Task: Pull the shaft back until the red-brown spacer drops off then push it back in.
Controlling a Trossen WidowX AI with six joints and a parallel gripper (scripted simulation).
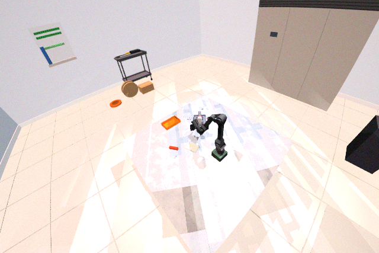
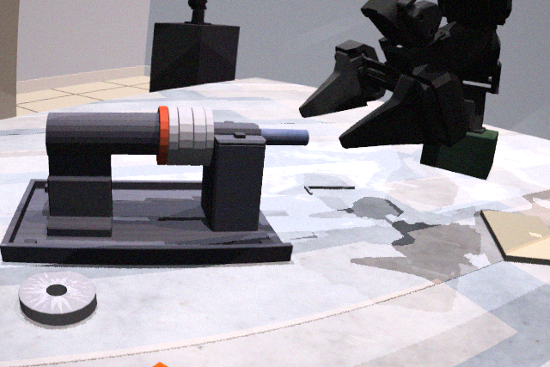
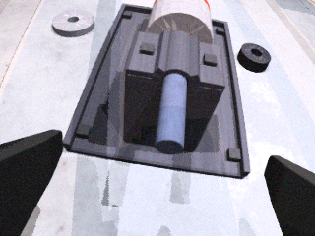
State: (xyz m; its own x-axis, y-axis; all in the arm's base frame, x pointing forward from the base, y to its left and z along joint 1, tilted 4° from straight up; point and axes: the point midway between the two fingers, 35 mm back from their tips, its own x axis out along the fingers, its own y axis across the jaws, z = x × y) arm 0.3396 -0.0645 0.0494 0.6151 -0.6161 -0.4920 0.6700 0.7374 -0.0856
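Note:
The blue shaft (image 2: 284, 137) (image 3: 172, 115) sticks out of the near support block (image 2: 237, 185) (image 3: 157, 105) toward my gripper. The red-brown spacer (image 2: 163, 135) stands against the barrel of the big housing block (image 2: 101, 131). Several pale spacers (image 2: 191, 135) (image 3: 179, 27) sit side by side between it and the support block. The shaft inside the spacers is hidden. My gripper (image 2: 323, 127) (image 3: 167, 153) is wide open and empty, just beyond the shaft's free end. In the wrist view the shaft end lies between the fingers' lines, touching neither.
The fixture stands in a shallow dark base tray (image 2: 155, 253) (image 3: 157, 164). A pale loose ring (image 2: 80, 296) (image 3: 85, 22) and a black ring (image 3: 253, 64) lie on opposite sides of it. An orange tray (image 1: 170, 122), a red cylinder (image 1: 173, 147) and a cream plate (image 1: 193, 147) (image 2: 515, 231) lie farther off.

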